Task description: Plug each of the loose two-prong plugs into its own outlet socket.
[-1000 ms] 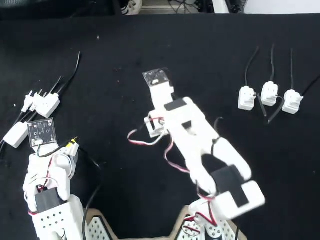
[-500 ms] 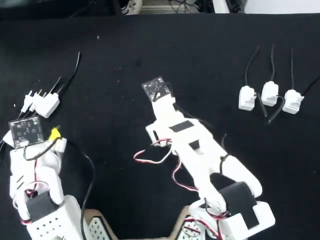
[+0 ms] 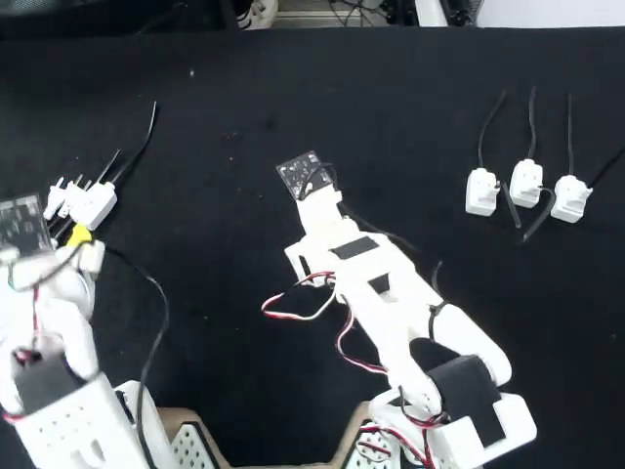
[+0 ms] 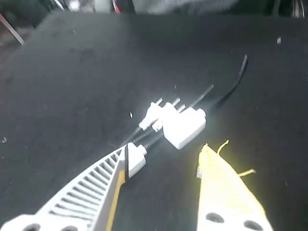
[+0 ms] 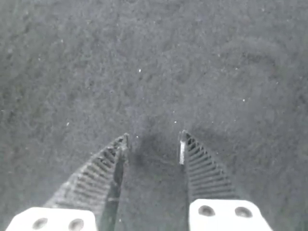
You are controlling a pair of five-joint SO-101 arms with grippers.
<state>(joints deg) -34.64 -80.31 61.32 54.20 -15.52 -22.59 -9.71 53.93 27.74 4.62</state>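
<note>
Several white two-prong plugs (image 3: 86, 202) with black cords lie bunched at the table's left side. In the left wrist view the same plugs (image 4: 179, 126) sit just beyond my left gripper (image 4: 163, 156), which is open. One small plug (image 4: 136, 159) lies right beside its white finger (image 4: 113, 168). Three white outlet sockets (image 3: 526, 184) stand in a row at the far right, cords trailing away. My right arm (image 3: 371, 274) stretches over the table's middle. Its gripper (image 5: 154, 142) is open above bare black cloth, holding nothing.
The table is covered in black cloth (image 3: 293, 88). Red and white servo wires (image 3: 312, 303) loop beside the right arm. A black cable (image 3: 146, 322) curls from the left arm. A wide bare stretch separates plugs and sockets.
My left arm has swung leftward and farther out, bringing its gripper up to the plug bunch. The right arm drew back slightly at first, then held still.
</note>
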